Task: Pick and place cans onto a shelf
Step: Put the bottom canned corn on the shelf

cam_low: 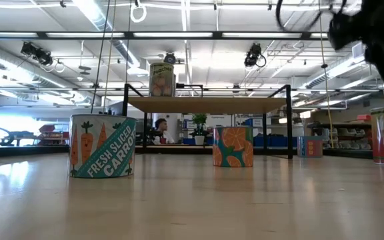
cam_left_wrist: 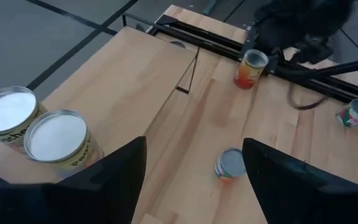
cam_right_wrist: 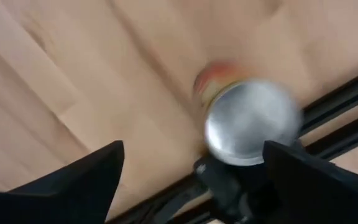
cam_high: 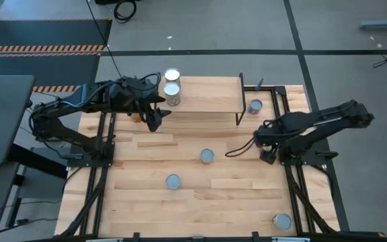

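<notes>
Two cans [cam_high: 172,86] stand at the shelf's [cam_high: 207,94] 9 o'clock end. Left gripper [cam_high: 154,121] open, empty, beside it. Right gripper [cam_right_wrist: 191,171] open, empty, over a counter can [cam_right_wrist: 250,121].

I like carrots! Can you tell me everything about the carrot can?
The carrot can is a short round tin standing upright on the wooden table. Its teal and white label has orange carrot drawings and says "Fresh Sliced Carrots". It stands alone; nothing touches it, and neither gripper is near it in the low view.
</notes>
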Controlling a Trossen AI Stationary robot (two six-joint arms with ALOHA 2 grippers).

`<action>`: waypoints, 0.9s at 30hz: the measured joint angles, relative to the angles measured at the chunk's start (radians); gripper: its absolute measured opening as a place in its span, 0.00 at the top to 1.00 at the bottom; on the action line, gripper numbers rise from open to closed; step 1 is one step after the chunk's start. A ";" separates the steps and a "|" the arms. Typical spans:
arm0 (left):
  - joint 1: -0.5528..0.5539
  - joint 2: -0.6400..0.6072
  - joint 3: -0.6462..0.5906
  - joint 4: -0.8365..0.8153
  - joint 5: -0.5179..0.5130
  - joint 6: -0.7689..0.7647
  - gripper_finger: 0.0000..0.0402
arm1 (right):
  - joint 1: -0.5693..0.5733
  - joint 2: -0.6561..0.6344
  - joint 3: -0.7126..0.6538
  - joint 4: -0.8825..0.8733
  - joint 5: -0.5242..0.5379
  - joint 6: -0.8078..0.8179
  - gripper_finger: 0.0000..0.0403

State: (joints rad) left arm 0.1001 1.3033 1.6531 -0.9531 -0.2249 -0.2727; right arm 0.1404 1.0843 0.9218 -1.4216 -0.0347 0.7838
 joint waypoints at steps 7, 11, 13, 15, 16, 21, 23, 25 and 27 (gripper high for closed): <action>0.004 0.000 0.000 0.000 -0.003 0.025 0.33 | -0.136 0.036 -0.030 0.014 0.045 -0.008 0.04; 0.004 0.000 0.000 0.000 -0.003 0.049 0.33 | -0.183 0.053 -0.027 0.009 0.047 -0.036 0.01; 0.004 0.000 0.000 -0.001 -0.003 0.057 0.33 | -0.210 0.064 -0.058 0.010 0.025 -0.061 0.01; 0.004 0.000 0.000 -0.001 -0.003 0.060 0.33 | -0.231 0.071 -0.095 0.018 0.009 -0.072 0.01; 0.004 0.000 0.000 -0.001 -0.003 0.068 0.33 | -0.238 0.074 -0.106 0.015 0.018 -0.074 0.01; 0.004 0.000 0.000 -0.003 -0.003 0.090 0.33 | -0.260 0.087 -0.102 0.025 0.035 -0.085 0.01; 0.004 0.000 0.000 -0.005 -0.003 0.105 0.33 | -0.267 0.100 -0.101 0.019 0.034 -0.090 0.01; 0.004 0.000 0.000 -0.005 -0.003 0.110 0.33 | -0.276 0.113 -0.101 0.014 0.031 -0.103 0.01; 0.004 0.000 0.000 -0.007 -0.003 0.113 0.33 | -0.285 0.134 -0.104 0.031 0.015 -0.122 0.01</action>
State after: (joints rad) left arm 0.1043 1.3033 1.6531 -0.9604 -0.2276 -0.1600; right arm -0.1448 1.2188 0.8177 -1.3908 -0.0193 0.6617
